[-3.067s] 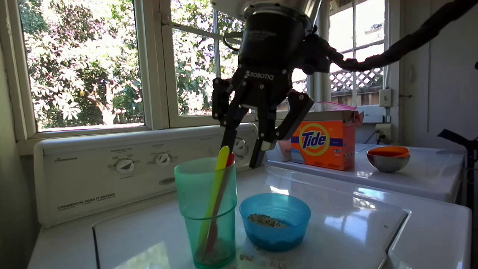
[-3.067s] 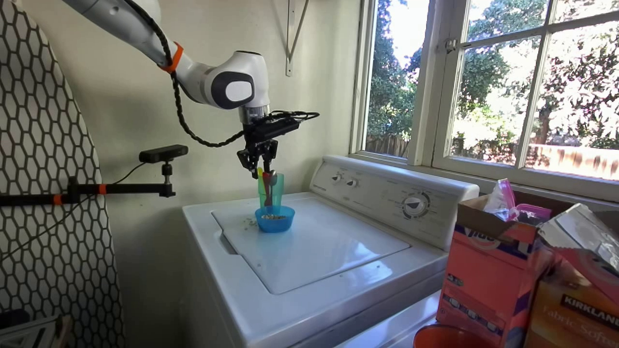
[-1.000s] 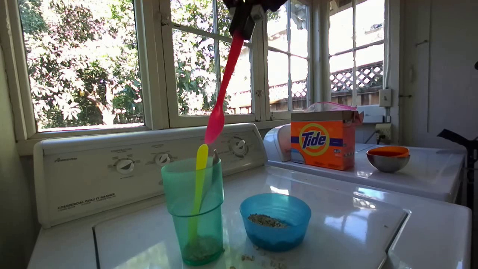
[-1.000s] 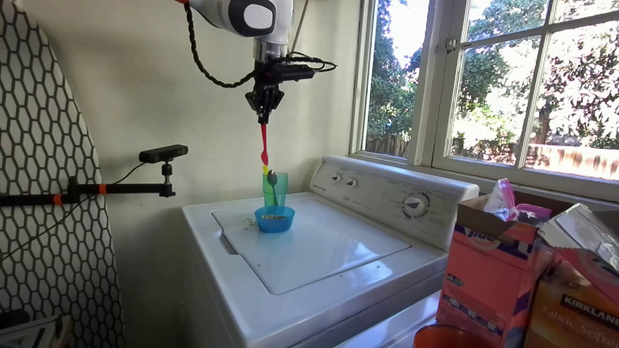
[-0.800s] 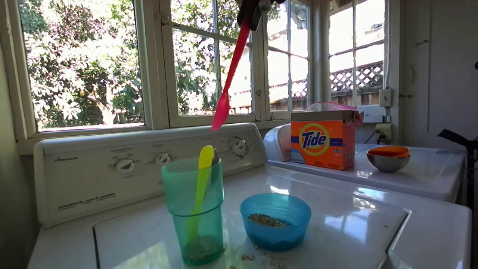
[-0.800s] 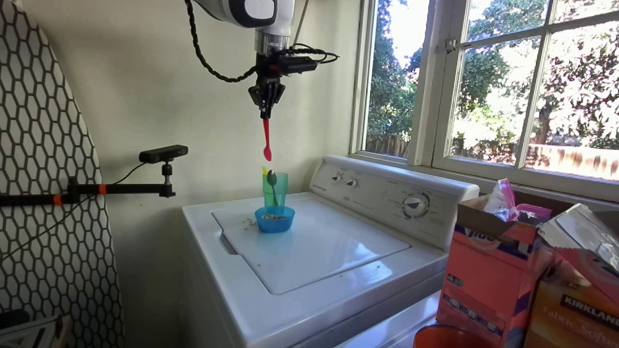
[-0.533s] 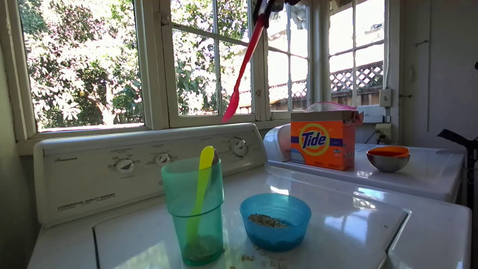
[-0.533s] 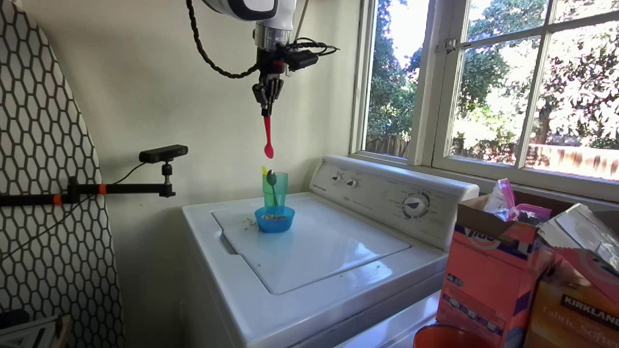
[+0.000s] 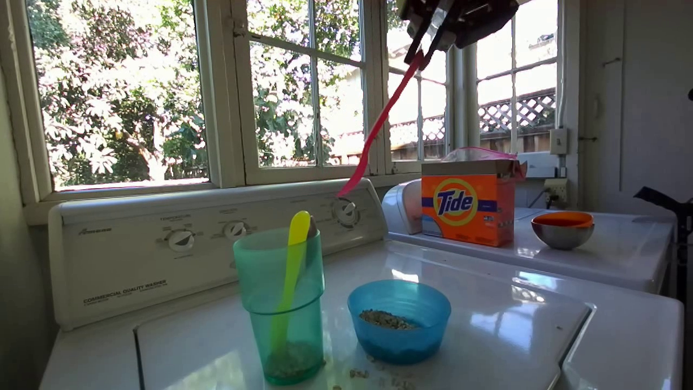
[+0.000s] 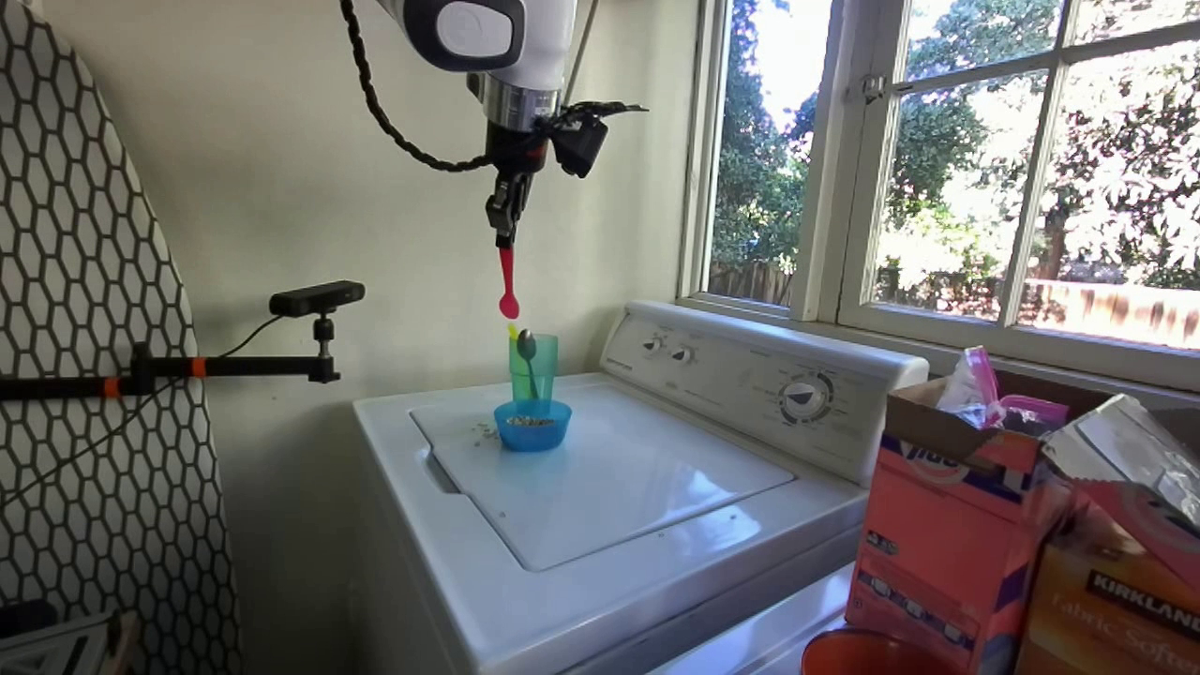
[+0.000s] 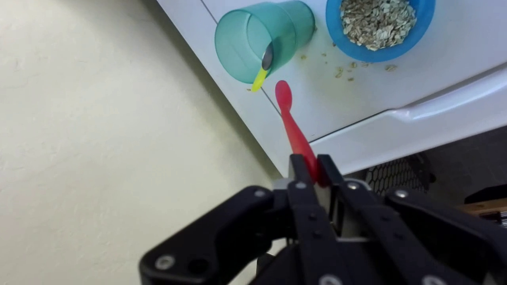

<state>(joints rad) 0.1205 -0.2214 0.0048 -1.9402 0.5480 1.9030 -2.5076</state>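
Fingers (image 11: 299,174) are pinching almost together, only the handle of the red spoon (image 11: 292,126) filling the gap; spoon is hanging aslant in the air, scoop end down, higher than the counter (image 10: 600,487) and touching nothing else; green cup (image 9: 257,276) is standing nearby, lower than the scoop, with a yellow utensil (image 11: 259,81) and a metal spoon (image 10: 527,347) leaning inside and poking above the rim; blue bowl (image 9: 403,346) is sitting just beside the cup, holding oats (image 11: 378,23), a few flakes (image 11: 391,68) lying loose around; step in hand is looking like a mid-air hold of the spoon; next move is probably calling for a firm pinch, and for the scoop clearing those poking ends.
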